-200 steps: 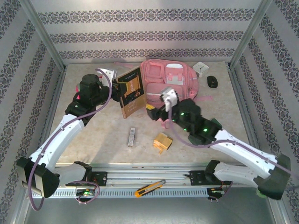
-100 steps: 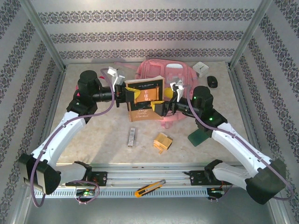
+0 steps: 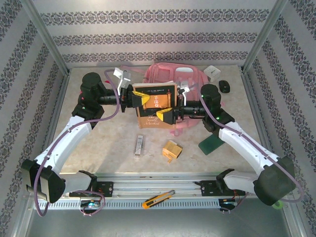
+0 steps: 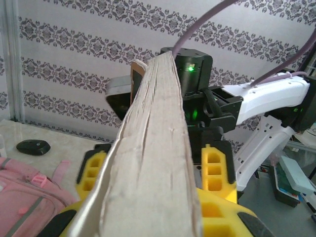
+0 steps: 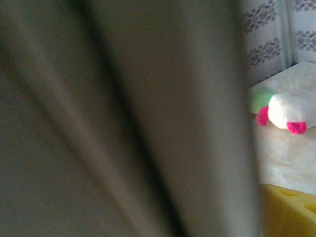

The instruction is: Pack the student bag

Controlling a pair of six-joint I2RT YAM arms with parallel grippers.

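Two arms meet mid-bench, wrists turned level and facing each other. A book is between them, lifted off the bench.

Student bag sits at back centre of the bench, right behind and under the book. It lies flat, pocket side up. Visible parts run from the far edge toward the near side, so the long axis looks far-to-near. Can't tell which end is the top, since the book and tools cover the middle. Left wrist view catches a pink corner of it low left.

Left arm reaches forward from its base, elbow up on the left, forearm swung inward to the right. Left tool is clamped on the book's left edge. Its wrist view looks straight along the page edge.

Right arm is the mirror pose: elbow high on the right, forearm pointing left. Right tool has its jaws apart, straddling the book's right edge. In the left wrist view there's a gap between its yellow fingers and the pages. Right wrist view has the book blurred up close and a plush toy on the bench beyond.

Loose on the bench:
- black mouse and white box, right of the bag
- green pad by the right forearm
- small wooden block and silver stick, nearer the front
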